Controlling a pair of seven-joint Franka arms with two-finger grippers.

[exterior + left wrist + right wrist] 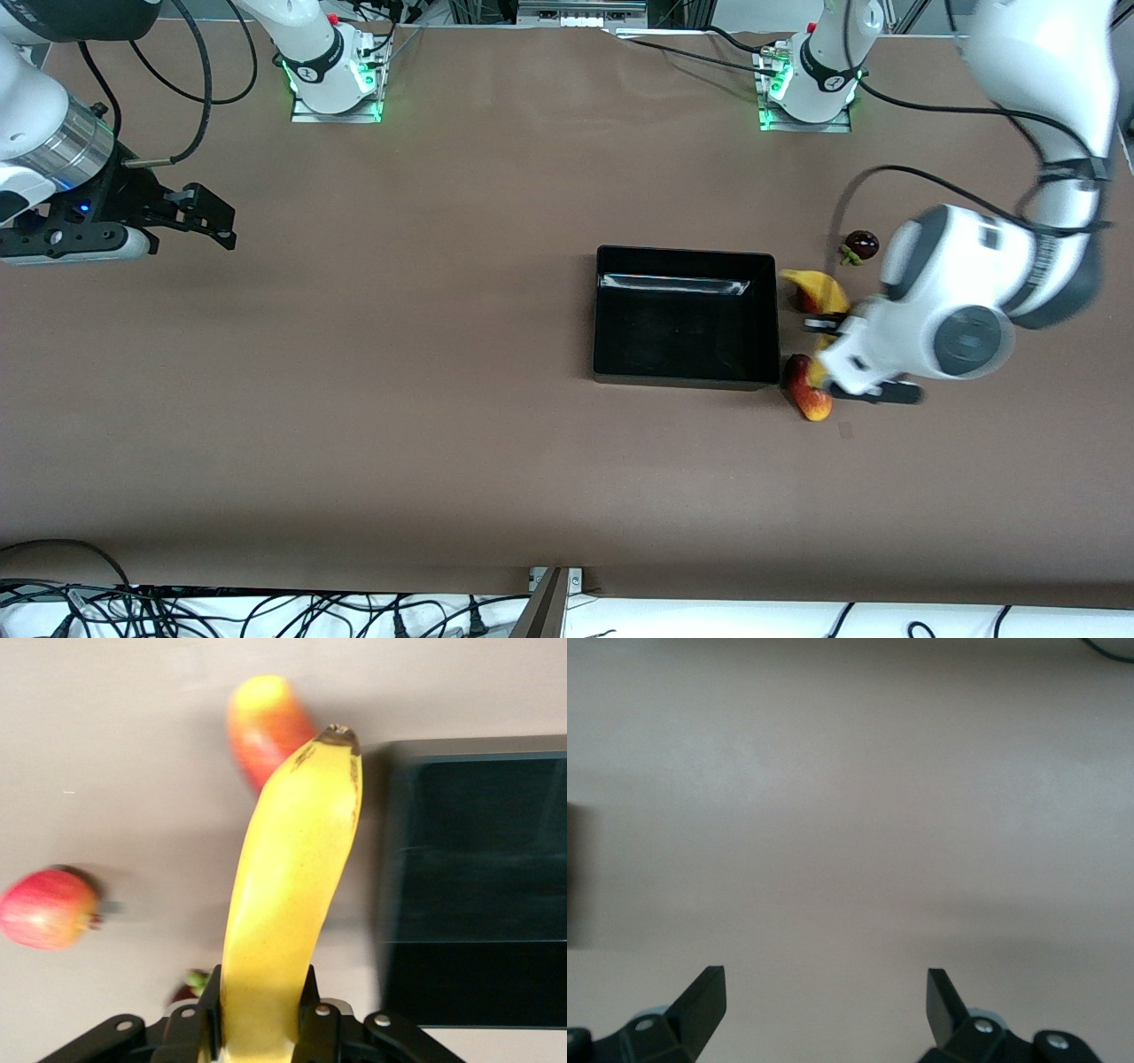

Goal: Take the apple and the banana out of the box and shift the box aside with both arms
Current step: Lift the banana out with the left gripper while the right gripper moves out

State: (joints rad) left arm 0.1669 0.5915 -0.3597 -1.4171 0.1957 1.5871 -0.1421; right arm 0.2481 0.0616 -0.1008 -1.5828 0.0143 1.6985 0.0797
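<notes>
My left gripper is shut on the yellow banana and holds it well above the table, beside the wall of the black tray at the left arm's end. In the left wrist view the banana stands between the fingers of this gripper, with the tray to one side. The red apple lies on the table; in the front view the left arm hides it. My right gripper is open and empty, waiting over bare table at the right arm's end; it shows the same in its wrist view.
A red-and-yellow fruit lies at the tray's corner nearer the front camera and also shows in the left wrist view. A dark purple fruit with a green cap lies farther back.
</notes>
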